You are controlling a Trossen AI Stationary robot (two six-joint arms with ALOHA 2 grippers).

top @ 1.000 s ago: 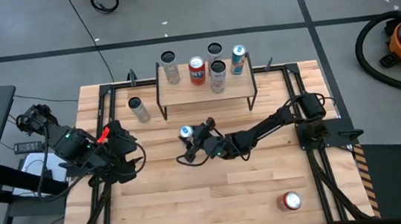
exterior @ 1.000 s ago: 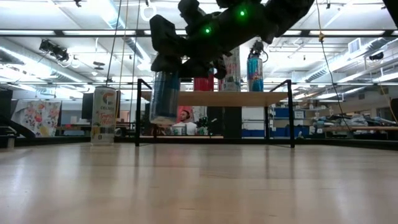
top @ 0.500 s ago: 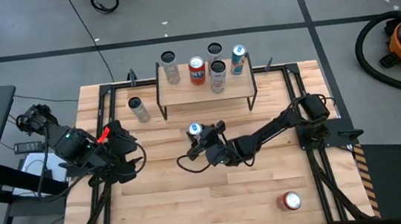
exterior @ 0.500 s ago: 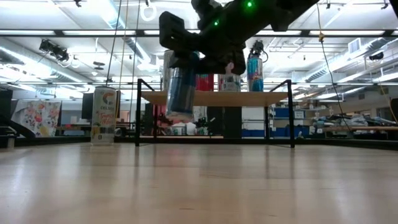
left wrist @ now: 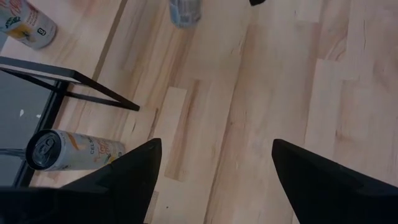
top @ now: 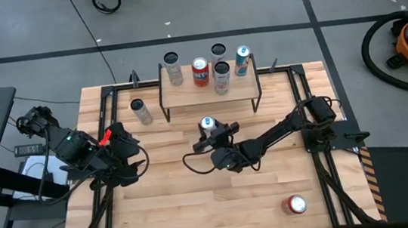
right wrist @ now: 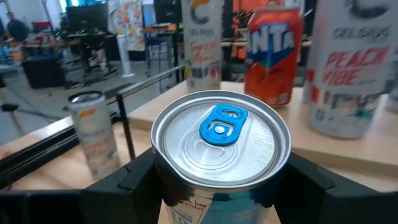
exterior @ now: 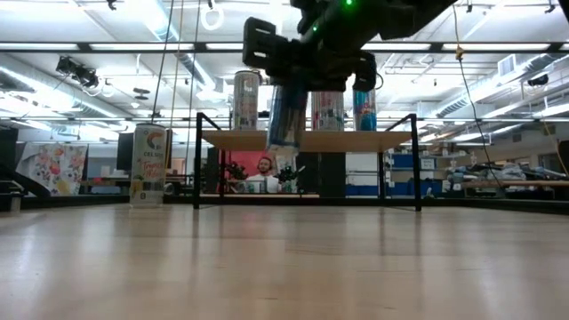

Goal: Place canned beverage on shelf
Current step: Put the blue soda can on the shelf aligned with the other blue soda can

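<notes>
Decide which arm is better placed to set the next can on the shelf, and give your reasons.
The right: its gripper already holds a blue-tabbed can upright just before the shelf. The left gripper waits open at the table's left edge.

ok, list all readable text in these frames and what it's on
"PEACH VIBE": white can on the shelf.
"NTA": orange can, first letter cut off.
"C" logo with blurred lettering under it: tall white can.
Print on the cans standing on the table and the held can: too blurred to read.
</notes>
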